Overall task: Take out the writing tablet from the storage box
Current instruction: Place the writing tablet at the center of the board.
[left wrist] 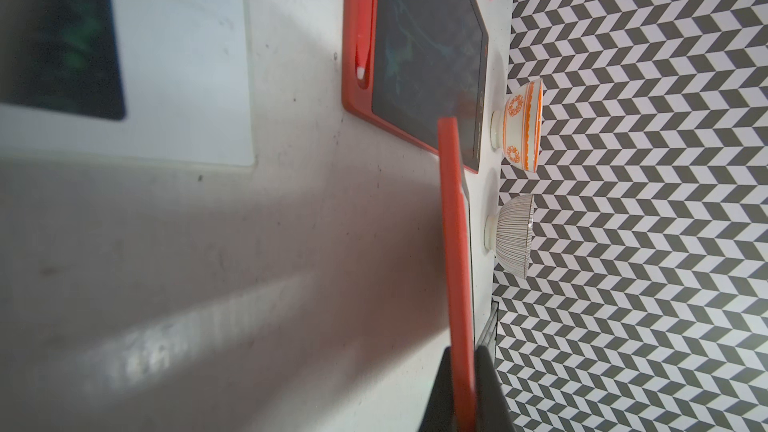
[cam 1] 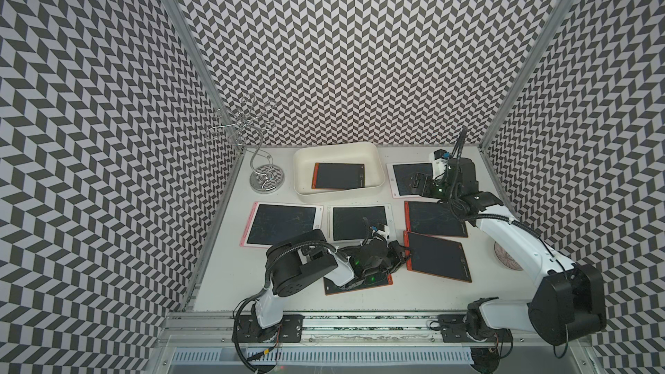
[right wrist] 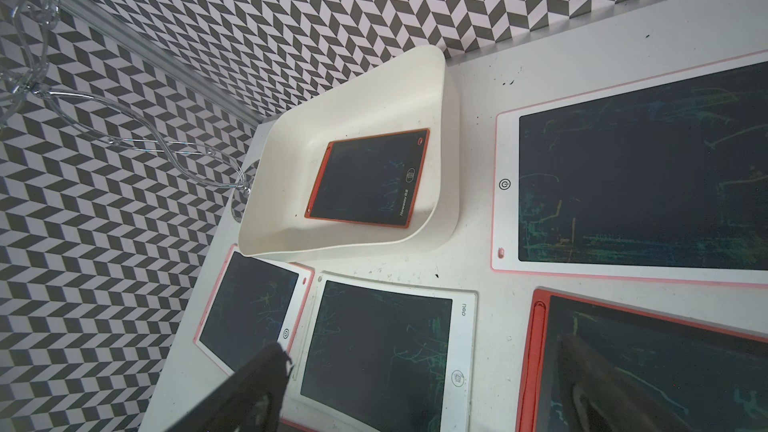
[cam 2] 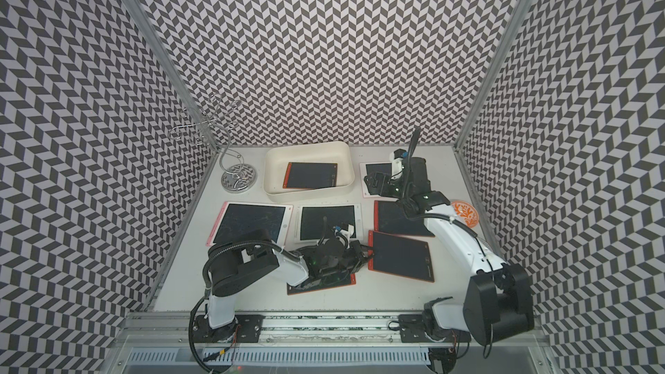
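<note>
The cream-white storage box [cam 1: 301, 160] [cam 2: 272, 160] [right wrist: 365, 89] stands at the back of the table. An orange-framed writing tablet [cam 1: 338, 176] [cam 2: 311, 175] [right wrist: 365, 178] lies flat inside it. My left gripper [cam 1: 405, 255] [cam 2: 367, 255] [left wrist: 464, 388] is shut on the edge of another orange-framed tablet [cam 1: 437, 257] [cam 2: 401, 256] [left wrist: 455, 243] near the table's front middle. My right gripper [cam 1: 417, 183] [cam 2: 374, 180] [right wrist: 424, 344] hangs open to the right of the box, over a white tablet [cam 1: 405, 174], holding nothing.
Several more tablets lie on the table: a pink-edged one [cam 1: 282, 223], a white one [cam 1: 360, 223], an orange one [cam 1: 433, 219] and one under the left arm [cam 1: 360, 282]. A wire stand [cam 1: 266, 174] is back left. Two patterned bowls [cam 2: 466, 214] [cam 1: 503, 255] sit at the right edge.
</note>
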